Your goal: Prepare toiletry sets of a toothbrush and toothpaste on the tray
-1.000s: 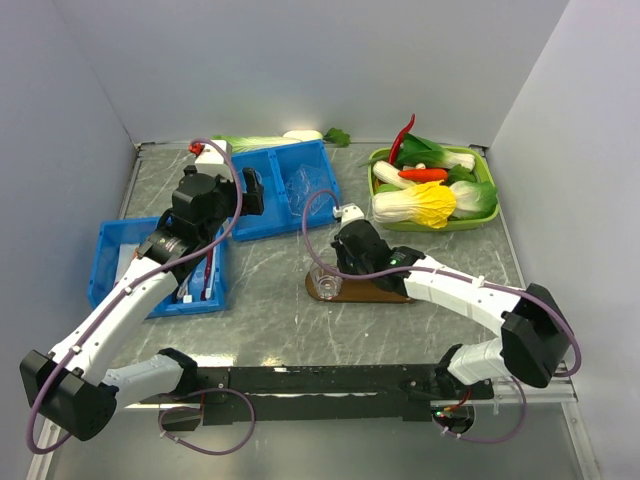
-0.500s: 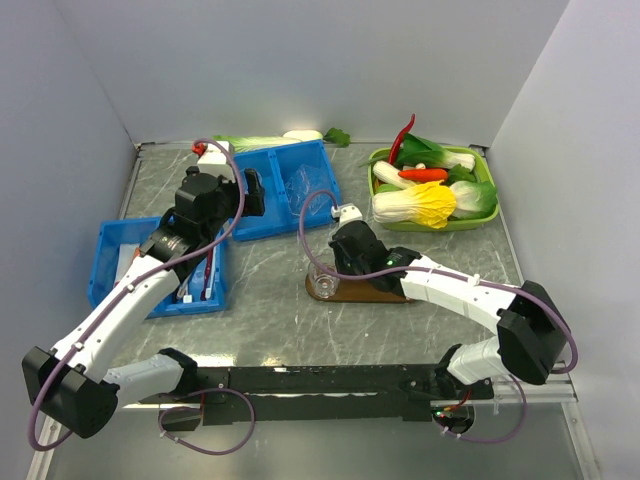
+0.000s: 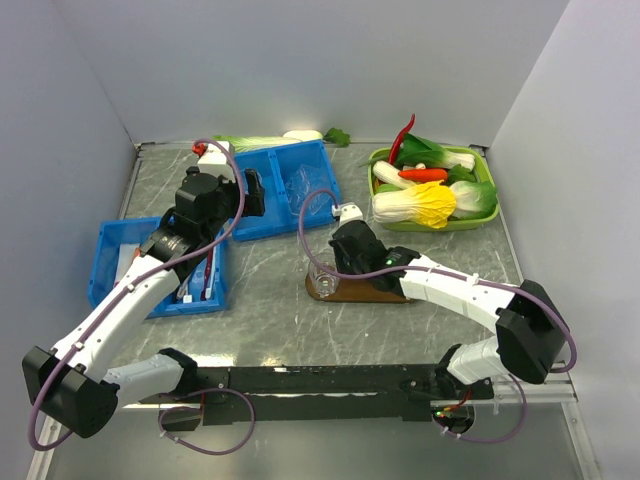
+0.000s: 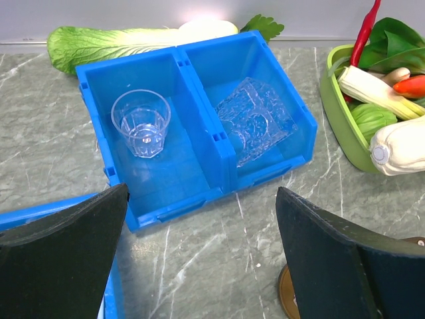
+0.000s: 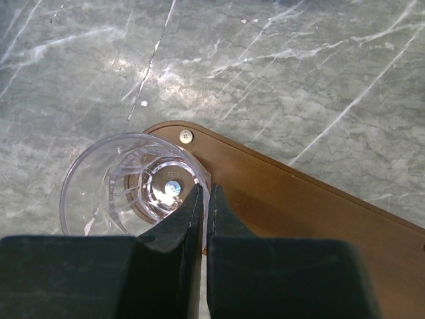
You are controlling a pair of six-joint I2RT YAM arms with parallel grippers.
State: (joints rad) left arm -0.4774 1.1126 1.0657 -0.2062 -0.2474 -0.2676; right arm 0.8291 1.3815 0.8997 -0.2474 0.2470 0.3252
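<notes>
1. My right claw (image 5: pixel 206 194) is clenched, its two fingers pressed together on the rim wall of a clear cup (image 5: pixel 129 183).
2. That cup stands upright on the rounded left end of the tray (image 5: pixel 299 212), with its base over the round recess there. A small screw (image 5: pixel 186 136) shows in the wood just beside the rim.
3. The tray lies flat on the grey marbled table (image 5: pixel 299 73), near the middle and in front of my right arm.
4. My left claw (image 4: pixel 200 199) is released, fingers spread wide and grasping nothing. It hovers above the table just in front of the two-part blue bin (image 4: pixel 176 207).
5. A second cup (image 4: pixel 141 123) stands upright in the bin's left compartment.
6. Crumpled clear plastic packaging lies in the right compartment.
7. A cabbage (image 4: pixel 113 43) lies behind the bin along the back wall. The green tray (image 4: pixel 345 126) of vegetables sits to the bin's right, apart from it.
8. From the top camera, a near bin (image 3: pixel 115 245) lies partly under my left arm. Slim white and red things (image 3: pixel 200 285) lie in it, too small for me to tell brush from tube.
</notes>
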